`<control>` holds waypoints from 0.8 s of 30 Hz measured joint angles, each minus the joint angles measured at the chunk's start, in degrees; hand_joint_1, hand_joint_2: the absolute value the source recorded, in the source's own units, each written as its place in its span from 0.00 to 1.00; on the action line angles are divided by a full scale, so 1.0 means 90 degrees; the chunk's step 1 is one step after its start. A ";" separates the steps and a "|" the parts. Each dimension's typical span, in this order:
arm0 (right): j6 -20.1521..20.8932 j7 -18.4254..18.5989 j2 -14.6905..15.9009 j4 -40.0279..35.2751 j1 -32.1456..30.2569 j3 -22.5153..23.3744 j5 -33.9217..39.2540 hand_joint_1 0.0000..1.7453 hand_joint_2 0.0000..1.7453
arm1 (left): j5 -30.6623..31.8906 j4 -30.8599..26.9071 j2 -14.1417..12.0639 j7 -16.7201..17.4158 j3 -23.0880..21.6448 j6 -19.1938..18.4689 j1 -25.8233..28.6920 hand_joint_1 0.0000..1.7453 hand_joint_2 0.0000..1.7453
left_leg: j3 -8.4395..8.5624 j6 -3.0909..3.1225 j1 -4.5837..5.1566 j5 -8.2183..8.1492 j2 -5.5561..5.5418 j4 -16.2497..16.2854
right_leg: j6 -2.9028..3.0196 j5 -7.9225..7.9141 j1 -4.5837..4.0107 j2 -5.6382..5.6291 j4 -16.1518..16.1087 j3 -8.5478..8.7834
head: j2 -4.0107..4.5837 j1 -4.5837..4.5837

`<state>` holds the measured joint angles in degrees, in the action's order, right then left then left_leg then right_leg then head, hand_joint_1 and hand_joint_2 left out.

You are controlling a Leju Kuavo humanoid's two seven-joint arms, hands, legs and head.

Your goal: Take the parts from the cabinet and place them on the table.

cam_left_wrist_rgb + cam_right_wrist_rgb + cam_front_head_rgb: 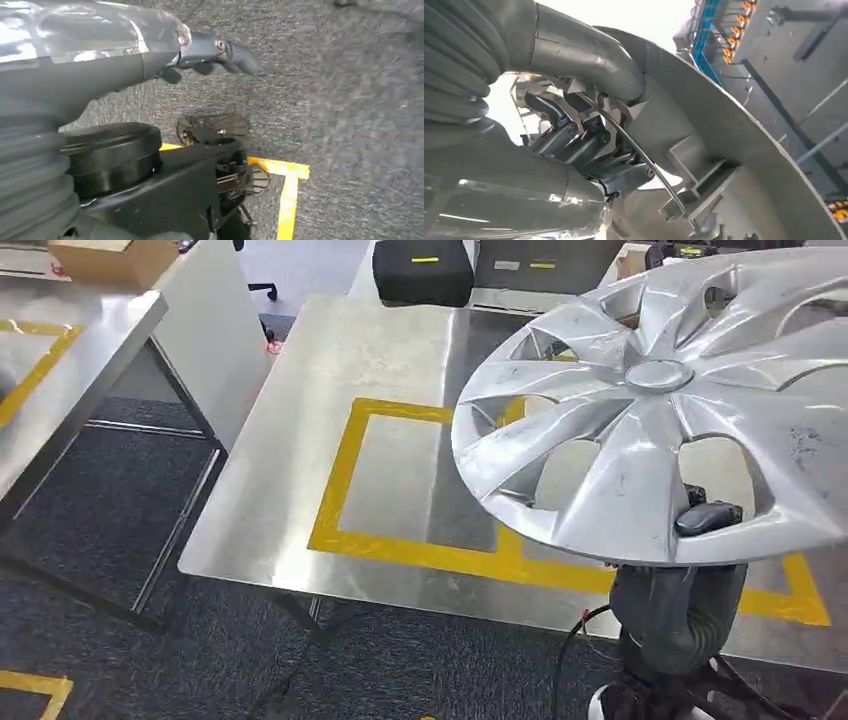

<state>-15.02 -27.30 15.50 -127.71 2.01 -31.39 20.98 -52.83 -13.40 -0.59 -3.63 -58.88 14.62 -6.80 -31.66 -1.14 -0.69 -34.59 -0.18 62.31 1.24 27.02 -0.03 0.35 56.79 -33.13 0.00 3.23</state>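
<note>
A large silver hubcap [660, 400] hangs tilted over the right part of the metal table [330, 460], above a yellow tape rectangle [345, 470]. My right hand [708, 518] holds it from underneath at its near rim; one dark fingertip shows through a spoke opening. In the right wrist view the dark fingers [584, 142] reach through the spokes and grip the hubcap's ribbed back [734, 150]. My left hand [215, 52] hangs down over the carpet and holds nothing.
A second metal table [60, 350] stands at the left, with a cardboard box [110, 260] behind it. A white panel [215, 330] leans between the tables. A black case [422, 270] sits beyond the far edge. Yellow tape [287, 200] marks the carpet.
</note>
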 joint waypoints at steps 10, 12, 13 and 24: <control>-0.0680 0.0859 0.0220 0.0073 0.0118 0.0242 -0.0202 1.00 1.00 | 0.0112 0.0002 0.0022 -0.0070 -0.0005 -0.0114 0.0019 0.00 1.00 | -0.0428 -0.0159 -0.0109 0.0637 0.0093 -0.0222 | -0.0219 0.0388 0.0086 -0.0070 0.0195 0.0234 | 0.0000 -0.0298; -0.0738 0.1407 0.0508 0.0131 0.0255 0.0535 -0.0116 1.00 1.00 | 0.0155 0.0002 0.0068 -0.0063 -0.0007 -0.0151 0.0038 0.00 1.00 | -0.0440 -0.0077 -0.0085 0.0679 0.0066 -0.0205 | -0.0234 0.0390 0.0100 -0.0063 0.0152 0.0271 | 0.0000 -0.0248; -0.0733 0.1611 0.0650 0.0187 0.0281 0.0672 -0.0068 1.00 1.00 | 0.0177 0.0002 0.0092 -0.0063 -0.0007 -0.0172 0.0036 0.00 1.00 | -0.0443 -0.0066 -0.0077 0.0682 0.0057 -0.0209 | -0.0251 0.0394 0.0106 -0.0059 0.0135 0.0280 | 0.0000 -0.0248; -0.0721 0.3341 0.1728 0.0801 0.1101 0.1610 -0.0683 1.00 1.00 | 0.0315 0.0002 0.0182 -0.0019 -0.0024 -0.0296 0.0025 0.00 1.00 | -0.0450 0.0022 -0.0020 0.0651 0.0026 -0.0204 | -0.0360 0.0376 0.0161 -0.0043 0.0060 0.0313 | 0.0000 -0.0216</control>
<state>-21.51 2.77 31.05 -120.51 11.92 -16.90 14.83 -49.99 -13.38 1.05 -3.80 -59.10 11.95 -6.57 -35.71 -0.94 -0.87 -28.73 0.06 60.48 -2.00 30.40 1.42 -0.03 57.33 -30.31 0.00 1.29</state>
